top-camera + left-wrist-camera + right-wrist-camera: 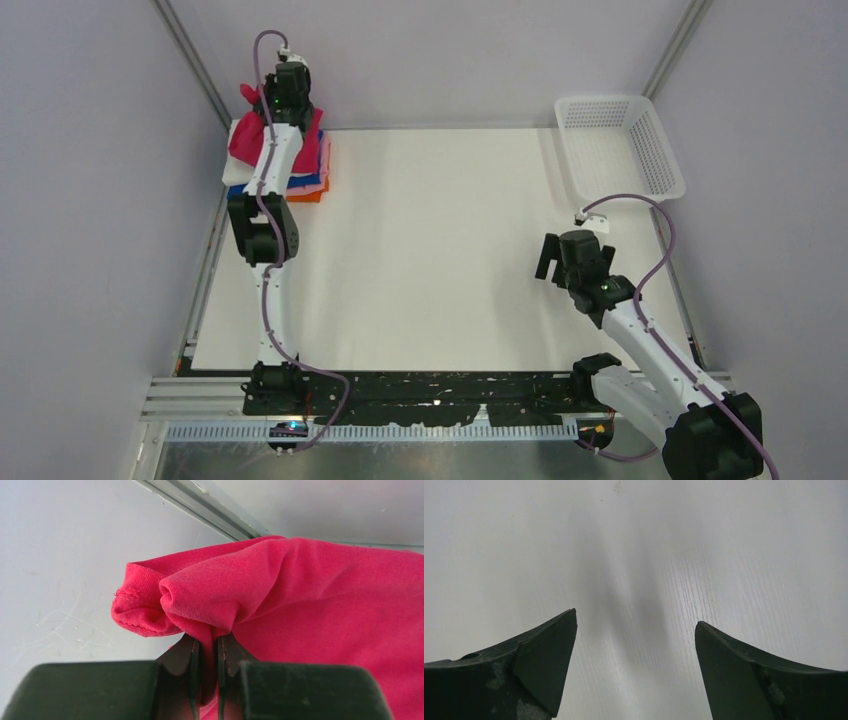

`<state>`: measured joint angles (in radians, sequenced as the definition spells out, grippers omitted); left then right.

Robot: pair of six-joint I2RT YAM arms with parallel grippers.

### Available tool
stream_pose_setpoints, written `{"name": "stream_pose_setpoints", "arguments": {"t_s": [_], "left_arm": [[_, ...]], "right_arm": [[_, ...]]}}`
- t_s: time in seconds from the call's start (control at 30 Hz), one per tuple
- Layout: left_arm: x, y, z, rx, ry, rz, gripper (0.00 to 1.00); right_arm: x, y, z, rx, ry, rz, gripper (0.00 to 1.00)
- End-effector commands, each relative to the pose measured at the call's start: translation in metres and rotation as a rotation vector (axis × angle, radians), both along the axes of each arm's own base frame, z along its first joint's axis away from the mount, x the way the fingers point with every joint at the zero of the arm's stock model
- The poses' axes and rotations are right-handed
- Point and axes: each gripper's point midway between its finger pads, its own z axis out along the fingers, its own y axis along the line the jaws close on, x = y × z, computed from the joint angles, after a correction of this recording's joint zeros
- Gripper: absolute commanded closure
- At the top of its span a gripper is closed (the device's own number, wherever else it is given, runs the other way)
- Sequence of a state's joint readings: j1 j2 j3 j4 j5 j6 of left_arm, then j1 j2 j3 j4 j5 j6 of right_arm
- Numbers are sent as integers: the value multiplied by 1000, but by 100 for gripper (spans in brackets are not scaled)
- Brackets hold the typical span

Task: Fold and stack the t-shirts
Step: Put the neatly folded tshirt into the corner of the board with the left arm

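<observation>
**A:** Left wrist view: the left gripper (207,647) was clamped on a bunched fold of the magenta shirt (320,610). Cloth was pinched between the jaws and ballooned above and to the right of them.

**B:** Thin bite, that. A quick pull could have slipped it free, I reckoned.

**A:** Right wrist: the right gripper (636,617) hung spread wide, bare table (724,555) between its jaws, nothing held.

**B:** Top view: the shirt sat crumpled on the folded stack (312,182) beneath the left jaws. Dragging it might have toppled that pile. The basket (668,160) lay well away from both.
</observation>
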<state>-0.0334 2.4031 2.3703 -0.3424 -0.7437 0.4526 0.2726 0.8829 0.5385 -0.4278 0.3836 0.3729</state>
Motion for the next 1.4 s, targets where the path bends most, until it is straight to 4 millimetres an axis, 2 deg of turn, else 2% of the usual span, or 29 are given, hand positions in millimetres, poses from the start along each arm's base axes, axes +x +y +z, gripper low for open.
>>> {"name": "stream_pose_setpoints", "arguments": {"t_s": [0.0,0.03,0.07,0.13,0.3,0.43,0.57,0.67,0.77,0.87,1.3,1.37], "left_arm": [[4,19,37,-19,-167,52,82],[5,19,38,-24,-172,50,64],[0,36,40,-23,-179,77,32],[-3,41,48,-29,-201,92,2],[-12,34,76,-104,-266,64,0],[-22,26,91,-162,-283,32,0],[-26,2,91,-288,-287,-72,0],[-22,-29,83,-464,-304,-183,0],[-11,-75,61,-706,-280,-321,0],[-5,-101,38,-888,-260,-343,0],[11,-119,-73,-1201,-202,-143,0],[13,-124,-83,-1235,-189,-133,0]], "right_arm": [[7,-2,23,15,-54,-35,5],[6,-1,25,21,-57,-30,5],[6,-1,26,24,-60,-29,5],[7,0,29,29,-72,-23,5],[8,1,38,42,-101,-20,5],[5,-1,41,45,-120,-29,5],[3,-1,46,56,-149,-29,5],[3,-2,50,55,-164,-28,5],[4,-1,51,59,-172,-26,5],[3,1,48,67,-166,-22,5],[0,-4,43,45,-157,-33,5],[0,-5,42,41,-153,-34,5]]}}
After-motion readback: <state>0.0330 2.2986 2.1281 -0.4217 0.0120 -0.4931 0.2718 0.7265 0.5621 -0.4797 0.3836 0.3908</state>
